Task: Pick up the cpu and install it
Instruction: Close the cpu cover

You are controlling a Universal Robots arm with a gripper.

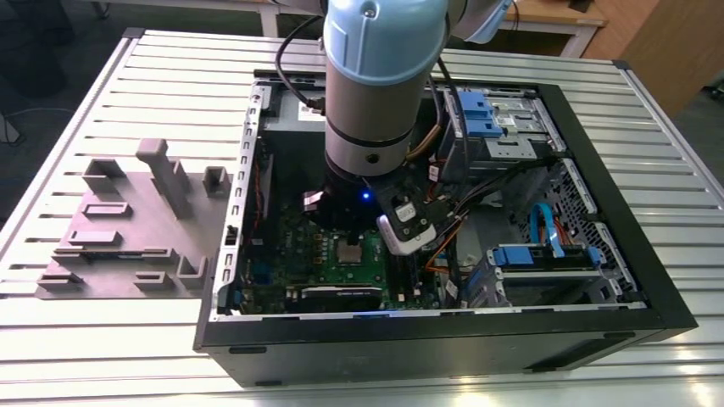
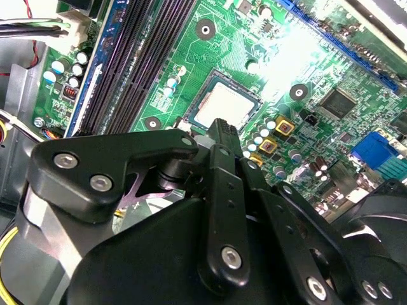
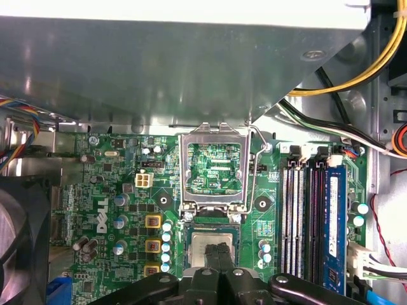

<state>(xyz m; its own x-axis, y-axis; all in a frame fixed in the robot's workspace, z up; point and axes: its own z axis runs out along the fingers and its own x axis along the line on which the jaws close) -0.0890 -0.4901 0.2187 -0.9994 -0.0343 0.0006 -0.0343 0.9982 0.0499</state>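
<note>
The cpu [image 3: 198,244] sits flat in place on the motherboard [image 3: 114,184], directly beneath the tips of the jaws, which are pressed together on nothing, while the frame [image 3: 186,171] just beyond them stands flipped open, not yet clamped down.

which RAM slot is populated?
The one farthest from the cpu: it holds a blue module, while the black slots between them stand bare.

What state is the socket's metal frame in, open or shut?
Open. In the first wrist view the frame is swung back, and the cpu lies uncovered beside it.
</note>
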